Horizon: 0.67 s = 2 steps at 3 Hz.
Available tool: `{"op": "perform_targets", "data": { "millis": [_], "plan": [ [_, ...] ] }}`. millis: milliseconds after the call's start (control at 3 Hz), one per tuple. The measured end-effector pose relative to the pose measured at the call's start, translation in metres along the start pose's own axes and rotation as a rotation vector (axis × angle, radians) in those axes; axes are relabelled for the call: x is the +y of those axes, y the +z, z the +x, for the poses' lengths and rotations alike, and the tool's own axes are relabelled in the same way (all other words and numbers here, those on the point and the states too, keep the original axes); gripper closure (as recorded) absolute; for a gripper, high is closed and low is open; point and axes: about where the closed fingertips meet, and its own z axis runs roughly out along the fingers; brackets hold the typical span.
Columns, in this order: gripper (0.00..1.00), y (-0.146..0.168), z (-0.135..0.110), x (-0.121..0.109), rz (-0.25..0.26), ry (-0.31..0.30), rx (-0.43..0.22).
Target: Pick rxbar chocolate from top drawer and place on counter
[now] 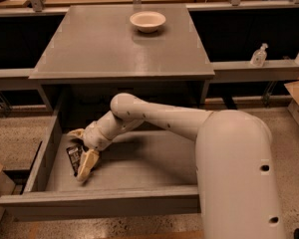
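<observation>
The rxbar chocolate (73,157), a black wrapper with pale lettering, lies on the floor of the open top drawer (99,203) near its left wall. My gripper (80,150) reaches down into the drawer's left part. It is open, with one tan finger behind the bar and the other lying over the bar's right edge. The bar sits between the fingers and is partly hidden by them. The grey counter (109,49) is above, behind the drawer.
A white bowl (147,21) stands at the back of the counter. The drawer's thick left wall (44,156) is close to the bar. My white arm and base (234,173) fill the right foreground. Bottles (259,55) stand on a ledge at the right.
</observation>
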Motion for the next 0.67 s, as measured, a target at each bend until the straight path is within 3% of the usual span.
{"op": "perform_targets", "data": {
  "millis": [333, 667],
  "plan": [
    [0.00, -0.009, 0.026, 0.005, 0.029, 0.040, 0.098],
    [0.17, -0.019, 0.040, 0.006, 0.058, 0.071, 0.140]
  ]
}}
